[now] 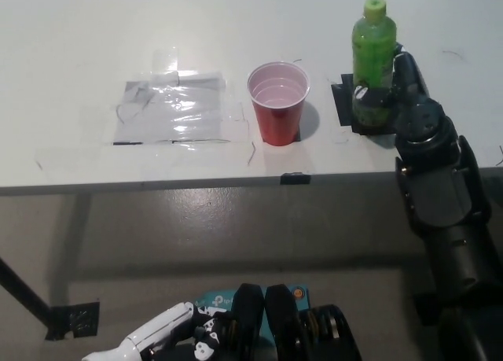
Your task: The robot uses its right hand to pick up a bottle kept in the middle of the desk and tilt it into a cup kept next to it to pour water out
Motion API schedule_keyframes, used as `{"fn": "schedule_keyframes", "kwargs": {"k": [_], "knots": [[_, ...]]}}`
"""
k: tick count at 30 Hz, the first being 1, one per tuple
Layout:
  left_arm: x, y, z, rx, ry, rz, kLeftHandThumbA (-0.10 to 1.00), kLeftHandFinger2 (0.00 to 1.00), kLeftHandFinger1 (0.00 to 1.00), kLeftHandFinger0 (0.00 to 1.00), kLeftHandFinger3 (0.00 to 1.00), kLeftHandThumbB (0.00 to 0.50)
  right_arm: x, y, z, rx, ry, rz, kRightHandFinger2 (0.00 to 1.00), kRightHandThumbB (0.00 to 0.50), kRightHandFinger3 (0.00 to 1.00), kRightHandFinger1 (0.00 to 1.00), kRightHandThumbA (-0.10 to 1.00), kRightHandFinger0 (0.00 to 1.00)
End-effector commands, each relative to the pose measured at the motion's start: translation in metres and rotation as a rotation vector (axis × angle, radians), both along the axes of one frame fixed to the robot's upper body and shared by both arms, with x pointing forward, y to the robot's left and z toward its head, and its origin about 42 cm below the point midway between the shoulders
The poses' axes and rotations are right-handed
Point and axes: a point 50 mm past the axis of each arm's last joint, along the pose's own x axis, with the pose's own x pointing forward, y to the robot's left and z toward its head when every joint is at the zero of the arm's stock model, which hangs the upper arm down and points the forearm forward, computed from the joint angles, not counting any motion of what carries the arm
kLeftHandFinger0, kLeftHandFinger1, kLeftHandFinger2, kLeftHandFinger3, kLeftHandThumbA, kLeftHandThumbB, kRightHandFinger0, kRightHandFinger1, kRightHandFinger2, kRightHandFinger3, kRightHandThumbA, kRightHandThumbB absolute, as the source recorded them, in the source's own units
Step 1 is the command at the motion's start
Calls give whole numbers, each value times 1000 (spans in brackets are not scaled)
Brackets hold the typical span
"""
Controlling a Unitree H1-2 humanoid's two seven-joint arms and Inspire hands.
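A green bottle (372, 50) with a green cap stands upright at the right of the white desk (94, 31), over a black tape mark (343, 103). My black right hand (397, 93) is closed around the bottle's lower part from the right, with dark fingers (369, 96) crossing its front. An upright red cup (278, 101) with a pale inside stands about a hand's width left of the bottle. My white left hand (157, 337) rests low at the picture's bottom left, below the desk, with its fingers stretched out.
A patch of shiny clear tape (173, 109) lies on the desk left of the cup. The desk's front edge (157, 184) runs across the picture's middle, with a small black tape piece (295, 178) on it. Grey floor shows below.
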Motion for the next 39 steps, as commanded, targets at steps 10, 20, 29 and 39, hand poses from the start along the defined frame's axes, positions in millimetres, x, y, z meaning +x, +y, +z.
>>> {"fn": "schedule_keyframes", "kwargs": {"k": [10, 20, 29, 39], "knots": [[1, 2, 3, 16, 0, -12, 1000, 886, 930, 873, 864, 500, 4, 13, 40, 60, -367, -38, 0, 0, 823, 0, -100, 0], [1, 2, 3, 17, 2, -19, 1000, 894, 930, 867, 894, 500, 3, 7, 37, 37, -386, -61, 1, 0, 123, 0, -100, 0], [2, 1, 5, 22, 3, -22, 1000, 893, 928, 864, 914, 500, -1, -2, 36, -94, -405, -25, 10, 0, 205, 0, -100, 0], [3, 5, 4, 26, 11, -20, 1000, 909, 941, 877, 961, 500, -11, -13, 27, -580, -499, 180, 85, 4, 237, 0, -100, 0]]}}
